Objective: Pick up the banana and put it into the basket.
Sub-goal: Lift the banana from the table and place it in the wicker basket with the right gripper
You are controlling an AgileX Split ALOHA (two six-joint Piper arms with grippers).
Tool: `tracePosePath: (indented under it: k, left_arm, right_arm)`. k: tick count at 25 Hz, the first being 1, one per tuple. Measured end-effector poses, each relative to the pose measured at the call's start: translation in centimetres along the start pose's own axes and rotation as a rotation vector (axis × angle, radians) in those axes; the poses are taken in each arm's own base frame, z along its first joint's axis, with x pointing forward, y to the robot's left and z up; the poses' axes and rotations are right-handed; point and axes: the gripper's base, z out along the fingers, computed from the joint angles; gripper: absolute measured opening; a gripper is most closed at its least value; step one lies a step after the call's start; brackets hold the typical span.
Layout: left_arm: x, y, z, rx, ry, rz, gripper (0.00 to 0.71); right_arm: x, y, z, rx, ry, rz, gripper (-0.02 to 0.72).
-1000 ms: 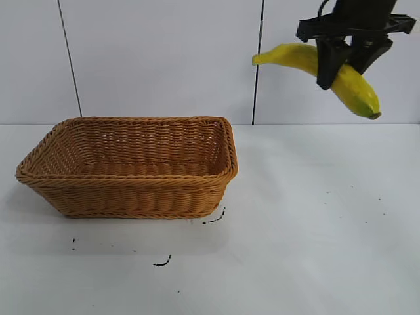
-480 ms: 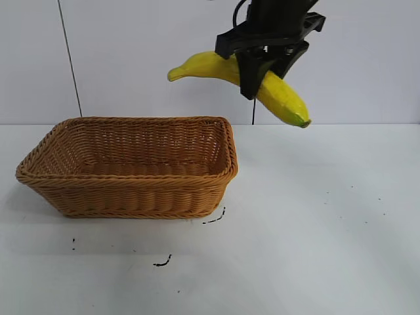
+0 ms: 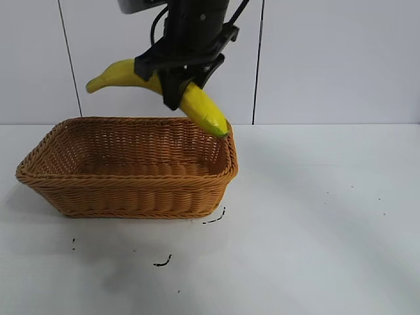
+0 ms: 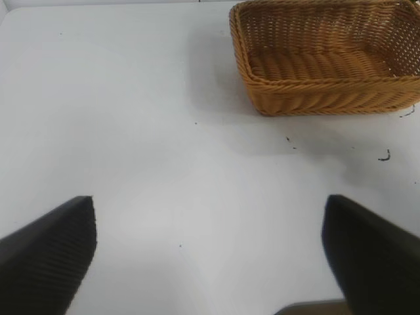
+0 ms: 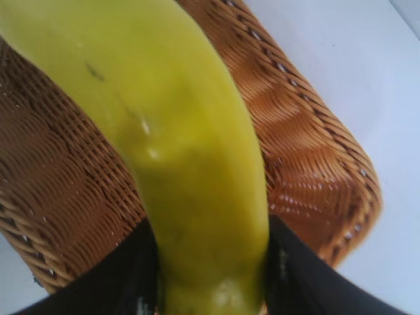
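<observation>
Banana is airborne, clamped mid-length in the right gripper jaws, not yet in the basket. It hangs tilted: the yellow end sticks out up and to the exterior view's left of the jaws, the greenish tip points down on the other side, right at the basket's far corner rim. Cannot tell if the tip touches the rim. In the right wrist view the banana runs out from between the dark jaws over the basket's weave and braided rim.

Right arm comes in from above, wrist pitched steeply down and rolled, so the jaws sit skewed across the banana, over the basket's back edge.

Basket sits flat on the white counter, below and mostly left of the jaws. A few small dark marks lie on the counter in front of it.

Left gripper is parked, angled down over bare counter, well apart from the basket; its jaws stand wide apart, holding nothing.
</observation>
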Motion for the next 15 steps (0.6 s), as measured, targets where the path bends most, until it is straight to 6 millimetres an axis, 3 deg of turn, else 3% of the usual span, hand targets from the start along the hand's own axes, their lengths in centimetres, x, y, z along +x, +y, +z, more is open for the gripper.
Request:
tracePosePath:
  k: [15]
  left_arm:
    - [0.0,0.0,0.0,0.000,0.000,0.000,0.693]
  right_arm:
    - [0.4,0.5,3.2,0.006,0.001,-0.021,0.291]
